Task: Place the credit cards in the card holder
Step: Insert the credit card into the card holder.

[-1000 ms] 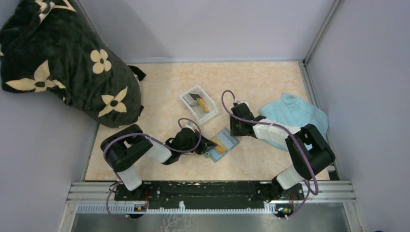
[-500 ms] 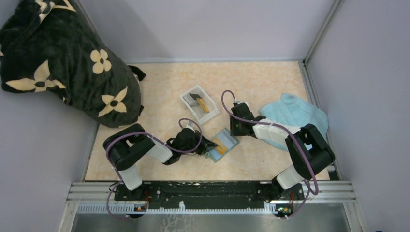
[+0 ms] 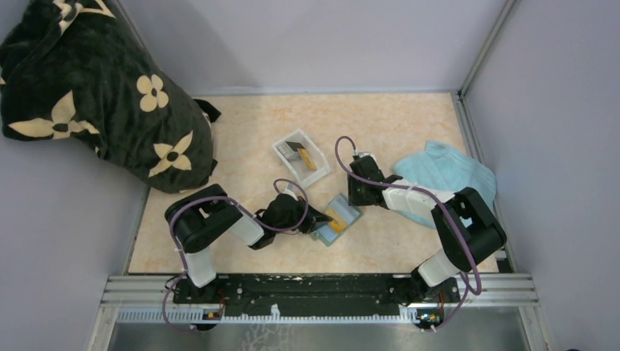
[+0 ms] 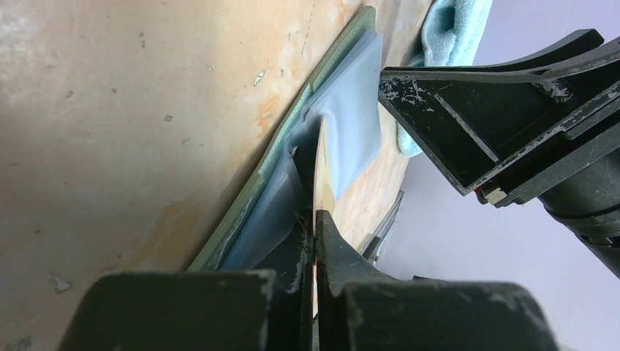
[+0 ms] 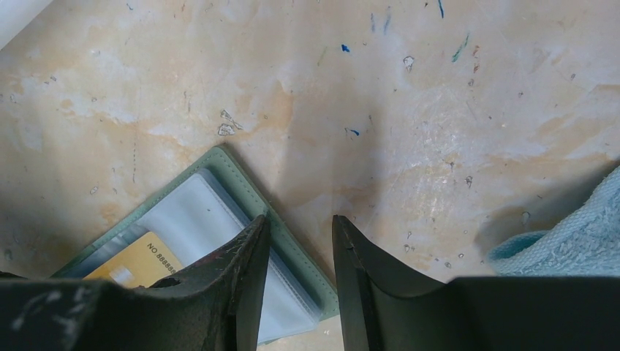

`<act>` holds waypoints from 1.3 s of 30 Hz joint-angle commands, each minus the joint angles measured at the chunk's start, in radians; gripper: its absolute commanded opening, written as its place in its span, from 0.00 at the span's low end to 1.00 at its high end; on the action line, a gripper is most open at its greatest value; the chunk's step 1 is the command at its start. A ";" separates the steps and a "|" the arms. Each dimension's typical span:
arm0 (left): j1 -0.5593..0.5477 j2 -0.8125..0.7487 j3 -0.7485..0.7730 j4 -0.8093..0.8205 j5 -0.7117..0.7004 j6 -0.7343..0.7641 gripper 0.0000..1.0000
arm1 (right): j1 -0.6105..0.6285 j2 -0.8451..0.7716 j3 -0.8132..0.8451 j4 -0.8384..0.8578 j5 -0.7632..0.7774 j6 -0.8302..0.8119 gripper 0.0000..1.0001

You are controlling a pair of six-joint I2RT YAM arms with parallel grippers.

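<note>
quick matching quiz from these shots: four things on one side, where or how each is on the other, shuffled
Things:
1. card holder
2. white tray
3. towel
4. left gripper

States:
a. light blue, at the right edge of the table
b. shut on an orange card
c. lying open, pale blue inside facing up
d. holds two loose cards

Pairs: 1-c, 2-d, 3-a, 4-b
</note>
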 commanded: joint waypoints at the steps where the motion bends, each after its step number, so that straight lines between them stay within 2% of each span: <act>1: 0.003 0.036 -0.004 0.001 -0.037 0.019 0.00 | -0.010 0.042 -0.047 -0.048 -0.038 0.005 0.38; 14: -0.011 0.011 -0.113 0.043 -0.138 -0.093 0.00 | -0.011 0.033 -0.058 -0.055 -0.039 0.005 0.38; 39: -0.034 0.088 -0.013 0.026 -0.136 -0.055 0.00 | -0.011 0.048 -0.052 -0.061 -0.041 0.000 0.38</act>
